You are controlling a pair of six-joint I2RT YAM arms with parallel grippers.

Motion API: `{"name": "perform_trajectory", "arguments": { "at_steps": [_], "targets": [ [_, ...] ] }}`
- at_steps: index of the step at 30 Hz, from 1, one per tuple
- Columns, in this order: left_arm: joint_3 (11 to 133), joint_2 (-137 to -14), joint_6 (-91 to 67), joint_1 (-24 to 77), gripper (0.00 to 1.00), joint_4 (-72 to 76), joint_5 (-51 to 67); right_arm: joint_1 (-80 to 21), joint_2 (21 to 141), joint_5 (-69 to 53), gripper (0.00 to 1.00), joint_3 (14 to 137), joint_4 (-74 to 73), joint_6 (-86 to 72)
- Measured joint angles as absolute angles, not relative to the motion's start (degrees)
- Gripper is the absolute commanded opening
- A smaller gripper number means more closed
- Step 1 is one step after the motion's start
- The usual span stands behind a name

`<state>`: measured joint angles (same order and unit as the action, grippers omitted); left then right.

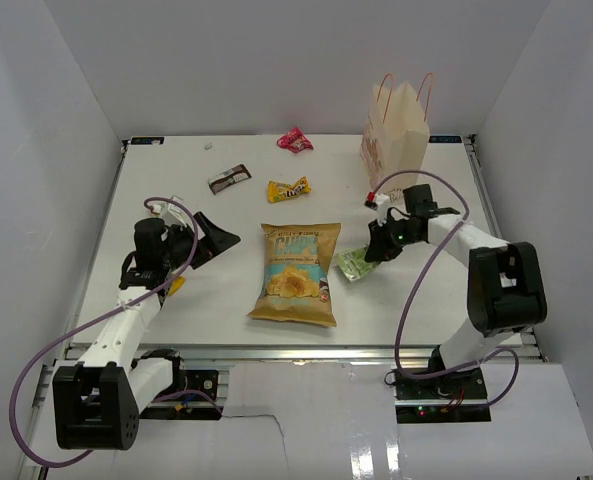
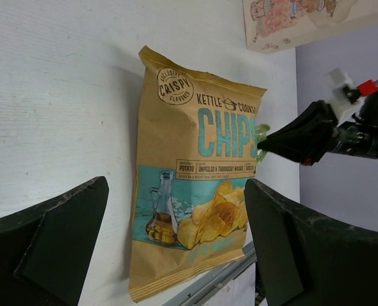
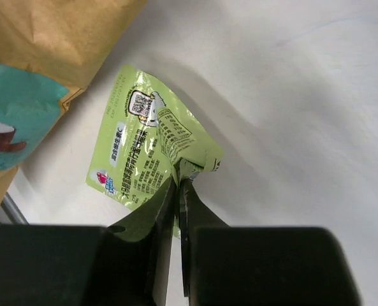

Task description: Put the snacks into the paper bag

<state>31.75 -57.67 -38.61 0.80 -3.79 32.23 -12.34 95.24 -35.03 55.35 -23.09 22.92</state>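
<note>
Beside the chips bag (image 1: 294, 272), right gripper (image 3: 178, 182) angled down, pinching green packet (image 3: 138, 150), left gripper (image 2: 176, 191) hovering, jaws wide.

Left pincer (image 1: 214, 238) gapes wide; right pincer (image 3: 178, 186), angled downward, is pinched closed.

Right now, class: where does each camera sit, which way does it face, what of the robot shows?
Top external: above and behind the robot, facing down on the table; left arm and right arm show.
Left wrist: on the left arm, facing the chips bag; open left hand frames it.
Right wrist: on the right arm, facing the green packet pinched in the right hand.
Shared: all show the chips bag.
</note>
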Motion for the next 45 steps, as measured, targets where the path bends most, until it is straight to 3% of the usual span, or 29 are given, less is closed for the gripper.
{"name": "perform_trajectory", "arguments": {
  "at_steps": [6, 11, 23, 38, 43, 44, 45],
  "targets": [
    [31.7, -58.3, -39.0, 1.7, 0.98, -2.6, 32.7, -3.0, 85.3, -36.4, 0.09, 64.5, -25.5, 28.4],
    [31.7, -59.8, -39.1, 2.4, 0.98, -1.7, 32.7, -2.2, 81.2, -35.1, 0.08, 77.9, -23.4, 29.1],
    [31.7, -59.8, -39.7, 3.4, 0.98, -1.3, 33.1, -1.1, 92.0, -17.3, 0.08, 101.8, -8.9, 23.7],
    [31.4, -59.2, -40.6, 4.3, 0.98, -1.3, 33.1, -6.2, 99.0, -0.7, 0.08, 99.3, 2.8, 26.0],
    [31.9, -61.0, -42.2, 4.9, 0.98, -1.3, 32.6, -8.0, 99.0, 1.1, 0.19, 96.9, 3.3, 27.1],
    [32.3, -61.6, -42.7, 5.0, 0.98, -1.4, 32.2, -8.0, 99.1, 1.4, 0.24, 96.8, 3.3, 27.3],
    [33.0, -62.6, -43.4, 5.2, 0.98, -1.5, 31.9, -7.9, 99.1, 1.7, 0.37, 96.8, 3.3, 27.5]
  ]
}}
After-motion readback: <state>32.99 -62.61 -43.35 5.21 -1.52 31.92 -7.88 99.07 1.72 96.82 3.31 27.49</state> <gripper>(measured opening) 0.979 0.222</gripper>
